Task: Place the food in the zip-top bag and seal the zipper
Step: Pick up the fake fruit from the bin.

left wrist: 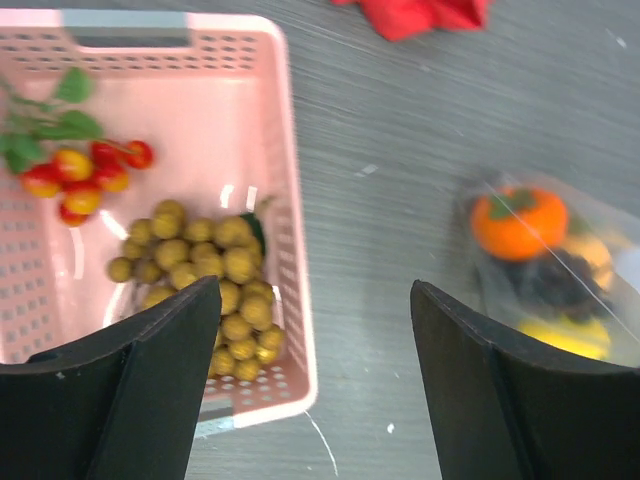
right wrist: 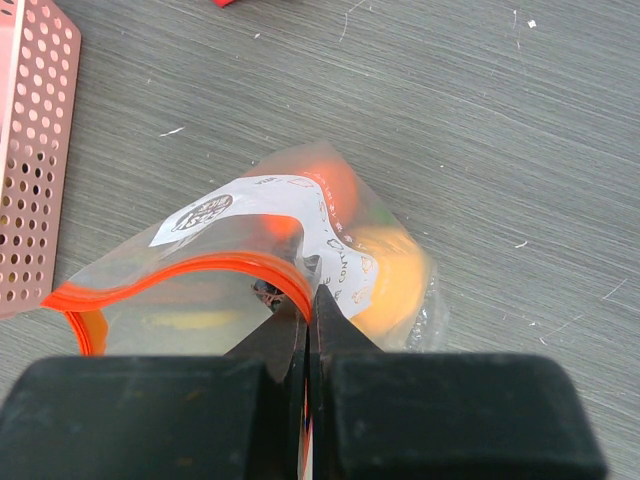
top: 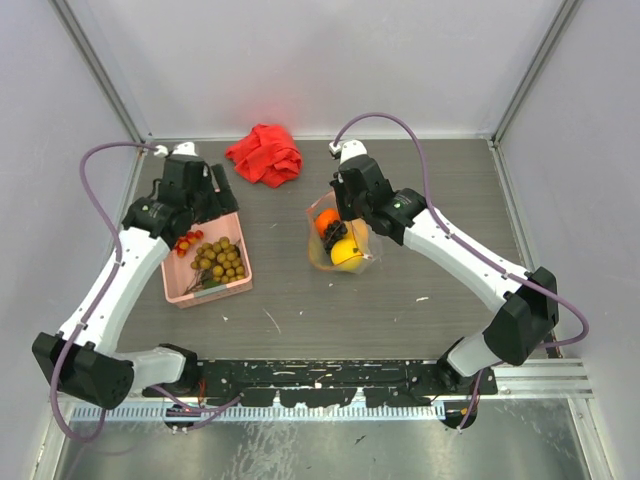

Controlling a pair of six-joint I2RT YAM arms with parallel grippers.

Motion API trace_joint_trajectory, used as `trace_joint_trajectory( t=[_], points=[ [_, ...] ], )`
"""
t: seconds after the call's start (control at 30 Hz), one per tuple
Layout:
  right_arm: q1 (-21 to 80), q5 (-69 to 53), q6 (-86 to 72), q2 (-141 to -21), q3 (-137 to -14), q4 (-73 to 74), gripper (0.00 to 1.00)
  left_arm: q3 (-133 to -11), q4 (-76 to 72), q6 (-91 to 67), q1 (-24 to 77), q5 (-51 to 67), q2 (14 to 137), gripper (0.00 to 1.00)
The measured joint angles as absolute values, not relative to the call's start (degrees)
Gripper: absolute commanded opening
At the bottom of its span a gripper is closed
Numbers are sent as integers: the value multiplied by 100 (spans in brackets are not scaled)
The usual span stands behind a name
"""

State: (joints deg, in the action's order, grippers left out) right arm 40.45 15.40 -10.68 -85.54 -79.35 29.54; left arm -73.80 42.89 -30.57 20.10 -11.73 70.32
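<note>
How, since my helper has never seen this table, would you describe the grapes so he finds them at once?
Find the pink basket on the left of the table. Inside it lie the grapes: a heap of many small olive-brown balls, unlike the few red berries beside them at the far end.

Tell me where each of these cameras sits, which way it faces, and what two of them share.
Top external: above and behind the bases, looking down on the table; both arms show, left claw by the pink basket, right claw at the zip-top bag.
Left wrist: on the left arm, facing down between its own open fingers at the grapes.
Right wrist: on the right arm, facing down past its shut fingers pinching the zipper.
Shared: all see the bag.
</note>
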Motion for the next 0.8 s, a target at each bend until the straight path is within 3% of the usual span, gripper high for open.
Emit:
trace_joint_trajectory(
  t=[0.33,0.8],
  points=[
    [4045,1555,-1063,-8554,-7913,2941,0,-7338,4211,-3081,849,-1883,7832,84],
    [4045,1557,-1046,-8597,-7905,2871,0,-7432,3920,-3321,215,-2561,9509,70]
  ],
)
